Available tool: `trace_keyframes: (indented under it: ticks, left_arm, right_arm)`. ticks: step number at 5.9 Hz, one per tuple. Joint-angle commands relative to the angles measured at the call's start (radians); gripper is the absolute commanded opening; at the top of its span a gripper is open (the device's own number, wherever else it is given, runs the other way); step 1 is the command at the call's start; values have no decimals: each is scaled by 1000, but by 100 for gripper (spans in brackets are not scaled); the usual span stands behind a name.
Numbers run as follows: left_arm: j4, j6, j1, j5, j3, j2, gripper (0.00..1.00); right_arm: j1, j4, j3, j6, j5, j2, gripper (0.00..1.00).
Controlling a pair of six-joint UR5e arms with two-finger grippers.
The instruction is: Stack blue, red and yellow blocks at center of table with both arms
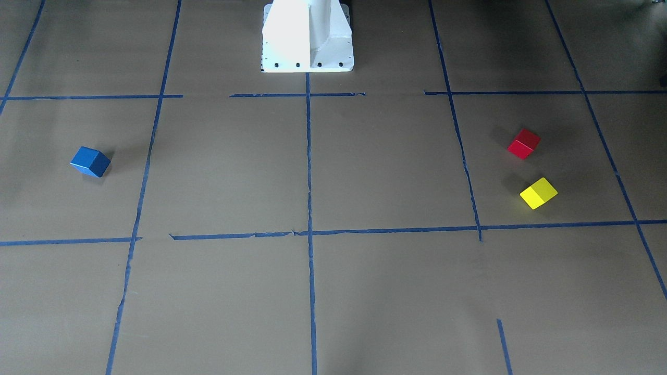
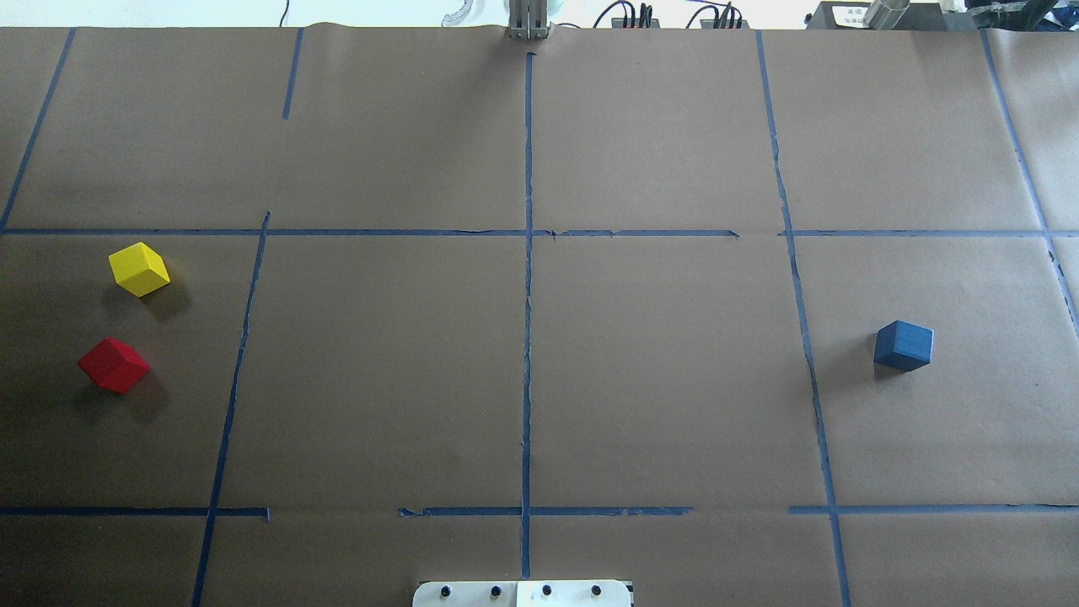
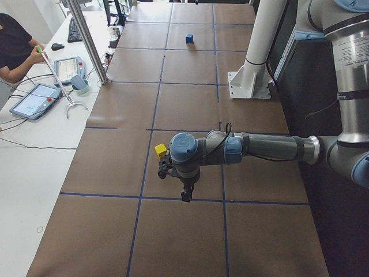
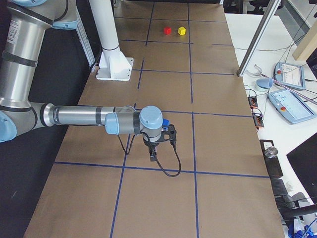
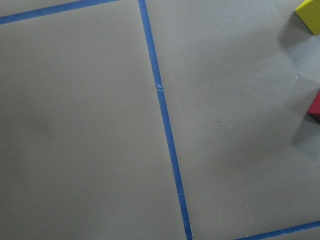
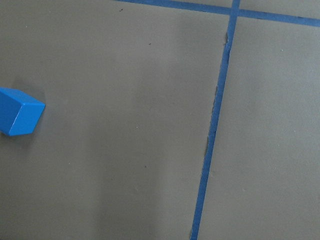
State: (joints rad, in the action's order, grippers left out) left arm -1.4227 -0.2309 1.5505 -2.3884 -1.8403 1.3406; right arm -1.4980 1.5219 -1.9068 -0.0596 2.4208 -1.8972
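Observation:
The blue block (image 2: 904, 345) lies alone on the table's right side and also shows at the left edge of the right wrist view (image 6: 20, 112). The red block (image 2: 114, 365) and the yellow block (image 2: 139, 269) lie close together, apart, on the far left. Both peek in at the right edge of the left wrist view, yellow (image 5: 310, 15) and red (image 5: 315, 106). My left gripper (image 3: 185, 195) hangs above the table next to the yellow block (image 3: 161, 151). My right gripper (image 4: 152, 156) hangs above the table by the blue block. Both grippers are open.
Brown paper with a grid of blue tape lines (image 2: 528, 337) covers the table. The white robot base (image 1: 307, 39) stands at the middle of the robot's edge. An operator (image 3: 14, 49) and tablets (image 3: 34, 99) are at a side desk.

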Motion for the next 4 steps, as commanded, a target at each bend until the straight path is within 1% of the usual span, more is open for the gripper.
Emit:
trace_keyframes:
  ticks: [1, 4]
  left_arm:
    - [-4, 27, 2, 5, -6, 12, 100]
    - [-13, 21, 3, 8, -36, -9, 100]
  right_arm:
    - [-4, -2, -8, 0, -44, -3, 100]
    - [-2, -2, -11, 9, -37, 1, 100]
